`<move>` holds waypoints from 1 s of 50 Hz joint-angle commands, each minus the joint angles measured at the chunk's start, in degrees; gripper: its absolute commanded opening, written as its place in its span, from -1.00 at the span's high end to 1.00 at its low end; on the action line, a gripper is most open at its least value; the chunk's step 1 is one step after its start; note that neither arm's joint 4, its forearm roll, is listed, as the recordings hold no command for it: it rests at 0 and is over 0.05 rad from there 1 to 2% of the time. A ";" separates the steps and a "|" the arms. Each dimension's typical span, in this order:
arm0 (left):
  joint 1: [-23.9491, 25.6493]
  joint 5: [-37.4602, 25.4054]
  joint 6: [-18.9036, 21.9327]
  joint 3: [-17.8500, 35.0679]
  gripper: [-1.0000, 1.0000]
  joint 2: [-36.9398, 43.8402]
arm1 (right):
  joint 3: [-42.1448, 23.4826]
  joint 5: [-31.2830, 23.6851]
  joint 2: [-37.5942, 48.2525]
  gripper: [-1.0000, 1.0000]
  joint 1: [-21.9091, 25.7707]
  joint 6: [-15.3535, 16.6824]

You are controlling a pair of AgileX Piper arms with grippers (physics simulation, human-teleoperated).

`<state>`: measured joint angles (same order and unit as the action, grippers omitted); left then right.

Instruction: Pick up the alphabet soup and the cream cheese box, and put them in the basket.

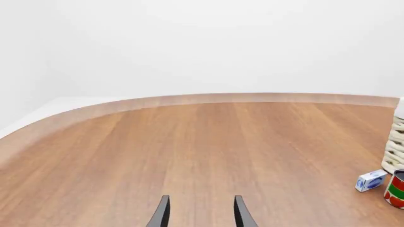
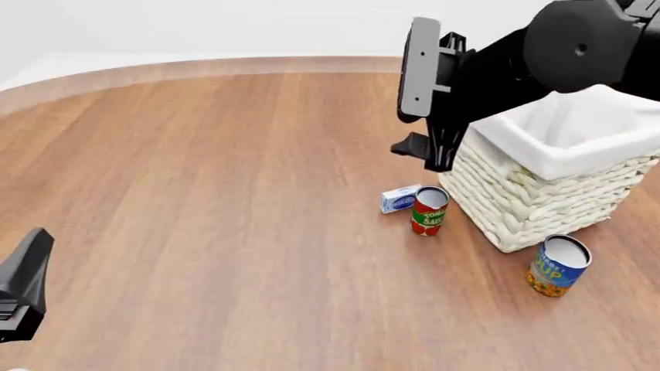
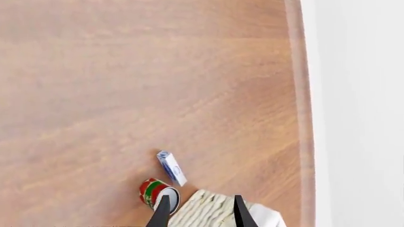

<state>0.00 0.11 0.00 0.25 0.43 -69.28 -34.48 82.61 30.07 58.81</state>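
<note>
The alphabet soup (image 2: 558,267) stands upright on the table, just in front of the basket (image 2: 536,197). The cream cheese box (image 2: 400,199) lies flat to the basket's left, beside a small red-and-green can (image 2: 429,210). My right gripper (image 2: 427,151) hangs open above the box and the basket's left wall, holding nothing. The right wrist view shows the cream cheese box (image 3: 171,168) beyond the open fingertips (image 3: 162,212). My left gripper (image 1: 200,215) is open and empty, far to the left of these things. From there the cream cheese box (image 1: 370,180) is small and distant.
The red can (image 3: 153,191) touches or nearly touches the basket's corner (image 3: 211,210). The red can (image 1: 396,189) and basket wall (image 1: 394,142) sit at the left wrist picture's edge. The wooden table's curved far edge (image 2: 206,68) meets a white background.
</note>
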 commanded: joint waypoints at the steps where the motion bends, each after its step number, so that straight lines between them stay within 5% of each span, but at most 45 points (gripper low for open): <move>1: 0.00 0.00 0.00 0.00 -1.00 0.00 | -3.40 -2.68 2.31 -1.00 0.08 1.87; 11: 0.00 0.00 0.00 0.00 -1.00 0.00 | -8.01 -6.69 5.20 -1.00 -2.39 2.64; 36: 0.00 0.00 0.00 0.00 -1.00 0.00 | -15.07 -13.52 10.54 -1.00 1.66 -0.33; 50: 0.00 0.00 0.00 0.00 -1.00 0.00 | -17.43 -15.24 14.95 -1.00 0.69 2.73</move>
<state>0.00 0.11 0.00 0.25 0.43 -84.88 -48.41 94.54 31.31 59.98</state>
